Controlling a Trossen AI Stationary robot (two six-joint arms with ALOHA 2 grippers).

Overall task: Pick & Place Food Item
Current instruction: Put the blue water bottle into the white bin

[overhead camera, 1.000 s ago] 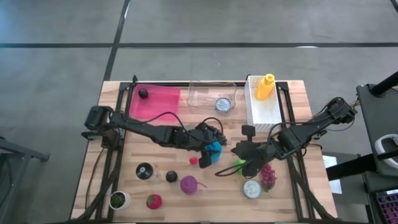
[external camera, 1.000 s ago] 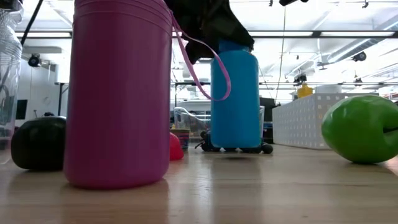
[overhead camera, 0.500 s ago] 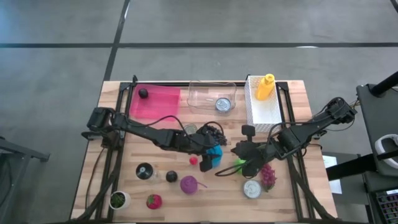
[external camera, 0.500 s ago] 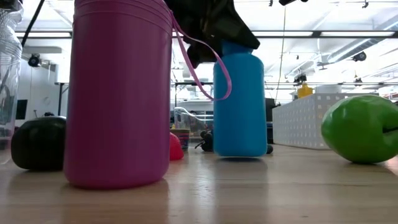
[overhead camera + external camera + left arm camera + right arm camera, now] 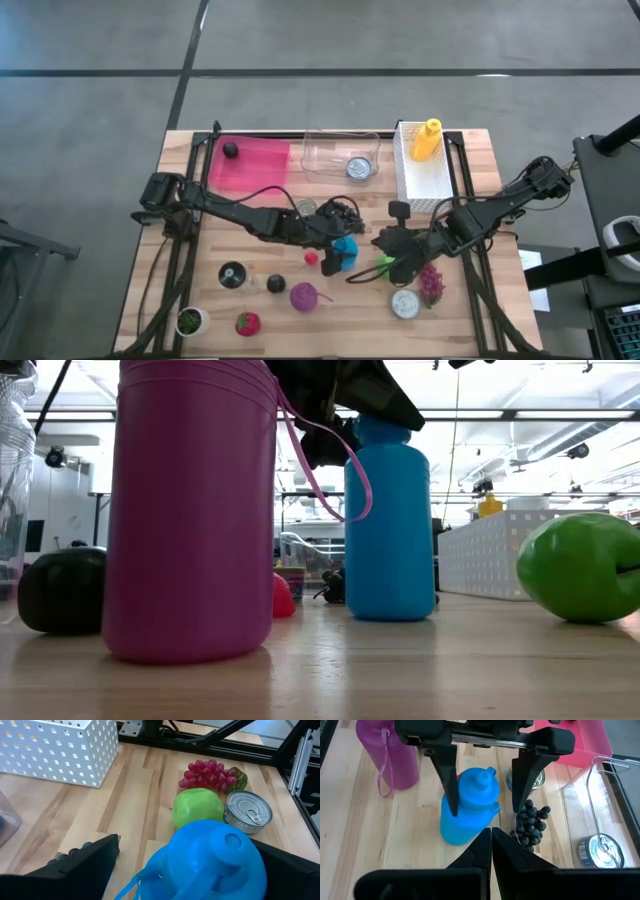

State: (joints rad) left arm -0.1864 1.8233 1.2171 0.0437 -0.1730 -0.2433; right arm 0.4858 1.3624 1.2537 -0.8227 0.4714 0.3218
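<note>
A blue bottle (image 5: 345, 248) stands upright on its base on the table (image 5: 390, 530). My left gripper (image 5: 338, 235) is open, and its two fingers (image 5: 85, 865) stand on either side of the bottle's upper part (image 5: 210, 855). My right gripper (image 5: 491, 842) is shut, holds nothing and hovers just right of the bottle (image 5: 470, 802), pointing down at it. Food items lie around: a green apple (image 5: 385, 265), purple grapes (image 5: 430, 282), dark blueberries (image 5: 530, 822) and a strawberry (image 5: 247, 323). My left gripper's far-side finger (image 5: 525, 775) stands clear of the bottle. Its near-side finger (image 5: 451, 790) shows right against the bottle's side (image 5: 462, 805), and I cannot tell whether it touches. The bottle stands on the table on its own.
A purple bottle (image 5: 303, 296) with a strap stands at the near side, a tin can (image 5: 405, 303) by the grapes. At the back are a pink tray (image 5: 248, 162), a clear container (image 5: 340, 155) holding a can, and a white basket (image 5: 425, 175) holding a yellow bottle.
My left gripper has brought the blue bottle down onto the table and then opened wide, letting go of it. The bottle stays upright where it was set. My right gripper has kept still.
</note>
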